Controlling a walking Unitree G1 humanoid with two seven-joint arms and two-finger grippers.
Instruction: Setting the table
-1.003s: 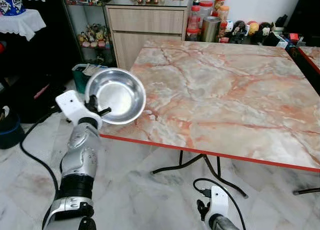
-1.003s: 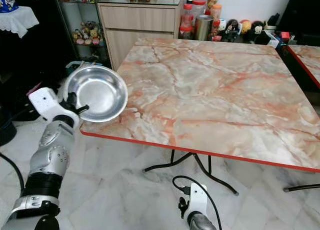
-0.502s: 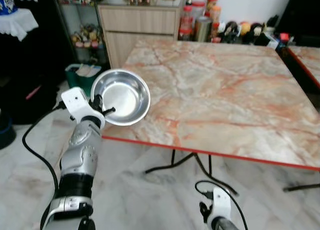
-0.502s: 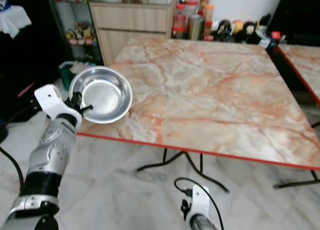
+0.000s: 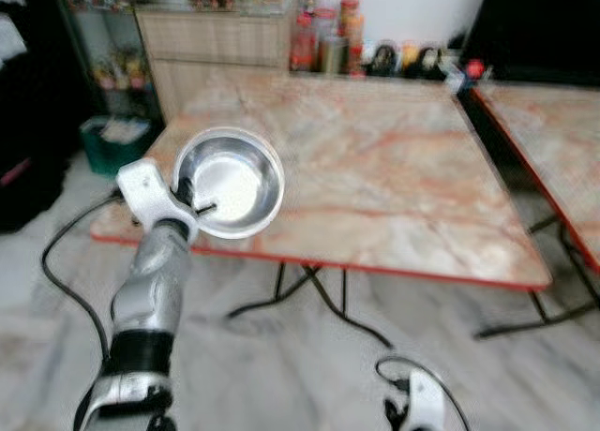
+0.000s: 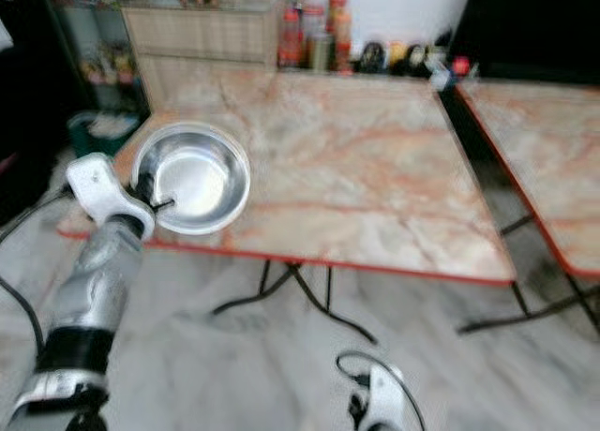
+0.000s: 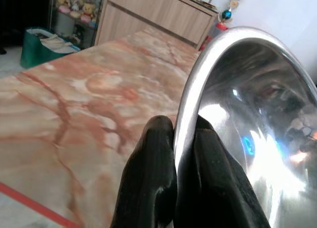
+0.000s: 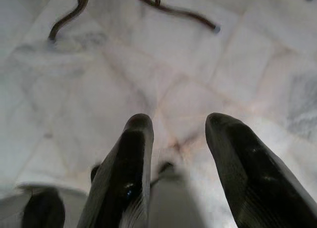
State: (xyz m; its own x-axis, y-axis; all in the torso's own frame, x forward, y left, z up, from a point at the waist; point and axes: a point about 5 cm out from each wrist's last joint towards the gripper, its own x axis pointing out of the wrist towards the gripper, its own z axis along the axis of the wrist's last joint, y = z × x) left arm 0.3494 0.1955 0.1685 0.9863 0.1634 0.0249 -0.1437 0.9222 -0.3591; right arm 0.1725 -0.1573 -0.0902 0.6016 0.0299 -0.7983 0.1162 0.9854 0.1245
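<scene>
A shiny steel bowl (image 5: 230,181) hangs tilted over the near left corner of the pink marble table (image 5: 375,169). My left gripper (image 5: 194,200) is shut on the bowl's rim, its two black fingers (image 7: 148,183) pinching the rim (image 7: 190,96) from either side in the left wrist view. My right arm (image 5: 417,408) hangs low by the floor. In the right wrist view its gripper (image 8: 176,139) is open with nothing between the fingers, pointing down at the marble floor.
A wooden cabinet (image 5: 216,37) with jars and bottles (image 5: 323,37) stands behind the table. A second marble table (image 5: 553,131) stands to the right. A green bin (image 5: 108,141) sits on the floor at the left. The table's black legs (image 5: 309,295) stand on marble tiles.
The camera has swung right and the picture is blurred, so the second table now shows. The bowl stays in my left gripper and now sits over the table's corner.
</scene>
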